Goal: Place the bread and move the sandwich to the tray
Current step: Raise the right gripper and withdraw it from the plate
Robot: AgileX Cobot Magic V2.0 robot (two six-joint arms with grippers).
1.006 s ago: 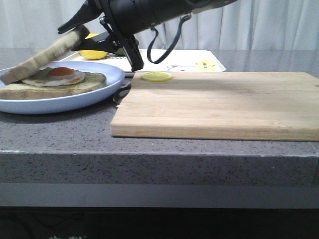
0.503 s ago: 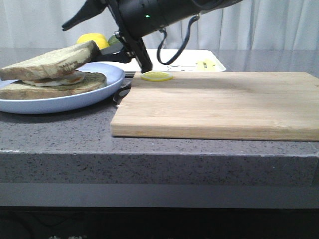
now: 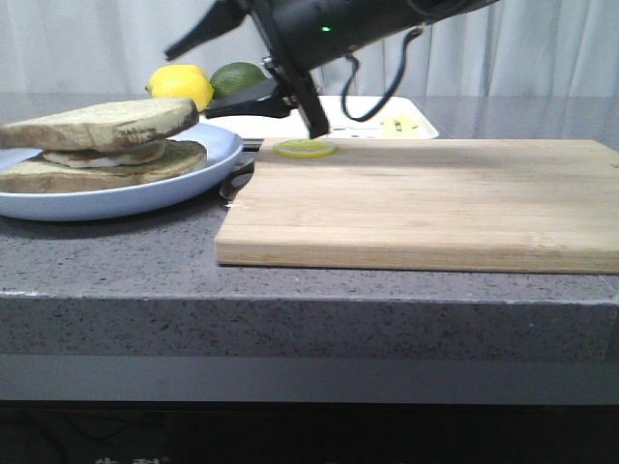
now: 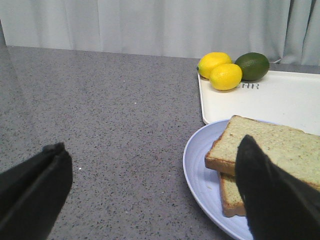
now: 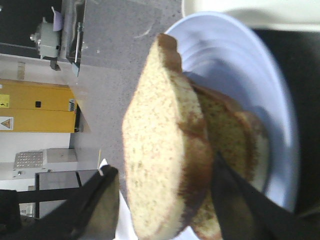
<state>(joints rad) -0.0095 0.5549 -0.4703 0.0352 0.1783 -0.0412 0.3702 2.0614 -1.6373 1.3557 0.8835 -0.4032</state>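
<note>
Top bread slice (image 3: 102,122) seated on sandwich (image 3: 97,145); right pincer (image 3: 227,63) spread wide, empty.

Sandwich resting on pale blue plate (image 3: 145,196) at left of grey surface (image 3: 116,261): lower slice, white egg layer, then upper slice lying nearly flat with one edge overhanging toward the pincer. Right pincer positioned just beside that overhanging edge, apart from it in the front view, jaws parted above and below crust level, gripping nothing. Left pincer (image 4: 150,195) likewise wide open and empty, hovering near the plate rim. White tray (image 3: 368,118) located behind the wooden cutting board (image 3: 426,198), carrying yellow lemons (image 3: 181,85) and a green lime (image 3: 237,77) at its far corner. Yellow slice (image 3: 305,148) lying on the board's rear edge.
</note>
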